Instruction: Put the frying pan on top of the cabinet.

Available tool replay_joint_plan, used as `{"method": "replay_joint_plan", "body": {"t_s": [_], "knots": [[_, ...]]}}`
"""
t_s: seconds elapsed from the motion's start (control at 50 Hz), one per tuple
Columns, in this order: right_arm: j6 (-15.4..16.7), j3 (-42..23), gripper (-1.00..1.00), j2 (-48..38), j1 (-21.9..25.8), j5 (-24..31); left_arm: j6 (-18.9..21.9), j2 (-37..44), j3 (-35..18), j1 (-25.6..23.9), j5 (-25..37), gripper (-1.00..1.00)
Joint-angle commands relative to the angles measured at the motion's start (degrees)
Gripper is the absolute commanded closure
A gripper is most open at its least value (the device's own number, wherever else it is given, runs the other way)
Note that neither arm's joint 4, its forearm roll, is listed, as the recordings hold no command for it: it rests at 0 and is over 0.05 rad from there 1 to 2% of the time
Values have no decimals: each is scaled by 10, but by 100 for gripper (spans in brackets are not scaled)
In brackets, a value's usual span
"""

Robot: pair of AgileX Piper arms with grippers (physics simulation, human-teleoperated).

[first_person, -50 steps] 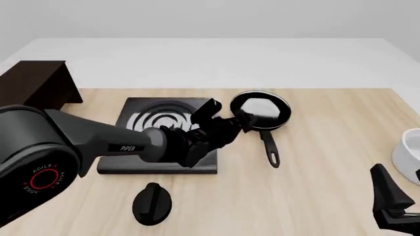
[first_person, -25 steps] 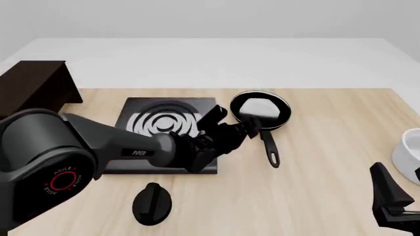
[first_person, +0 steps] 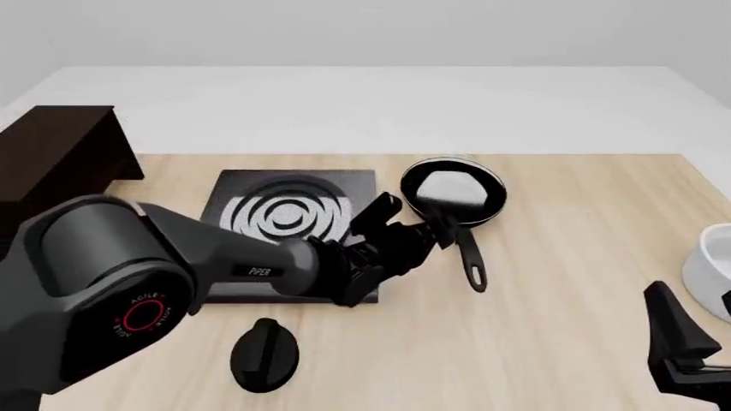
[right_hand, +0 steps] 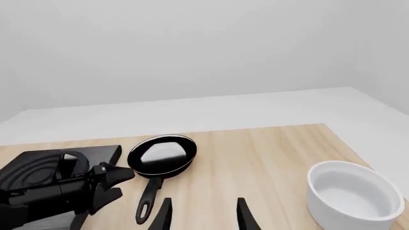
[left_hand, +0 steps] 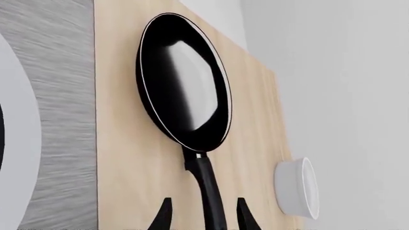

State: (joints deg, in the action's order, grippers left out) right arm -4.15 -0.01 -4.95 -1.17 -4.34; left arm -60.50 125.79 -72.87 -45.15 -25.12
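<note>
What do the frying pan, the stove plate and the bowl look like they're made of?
Frying pan: probably coated metal, glossy black; its inside mirrors a bright patch. The handle is matte black, perhaps plastic.
Stove plate: black slab with silver rings; the slab's surface shows brushed streaks in the left wrist view, so likely metal.
Bowl: smooth plain white, ceramic-like, though it may be plastic.

The left gripper [first_person: 413, 224] reaches low beside the frying pan [first_person: 454, 193], jaws apart; the right gripper [first_person: 686, 360] waits well apart, jaws spread.

Black frying pan [first_person: 454, 193], dark brown cabinet [first_person: 51, 154], silver-ringed black stove plate [first_person: 286, 214].
</note>
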Motion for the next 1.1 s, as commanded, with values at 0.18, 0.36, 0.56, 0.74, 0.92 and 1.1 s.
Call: {"method": "replay_joint_plan", "body": {"t_s": [0.18,0.36,0.56,0.74,0.92,1.1], "knots": [[-3,0,-100,-11,-1,-10,-12,10,-3,-14,-10,-100],[-5,0,-100,-7,-1,-6,-19,14,-5,-19,-14,-100],[-6,0,-100,0,-1,0,-22,26,-16,-23,-16,-100],[-6,0,-100,-15,-2,-13,-24,32,-21,-26,-15,-100],[-5,0,-100,-15,-2,-13,-29,40,-25,-30,-20,-100],[-7,0,-100,-17,-3,-14,-32,47,-30,-34,-23,-100]]}}
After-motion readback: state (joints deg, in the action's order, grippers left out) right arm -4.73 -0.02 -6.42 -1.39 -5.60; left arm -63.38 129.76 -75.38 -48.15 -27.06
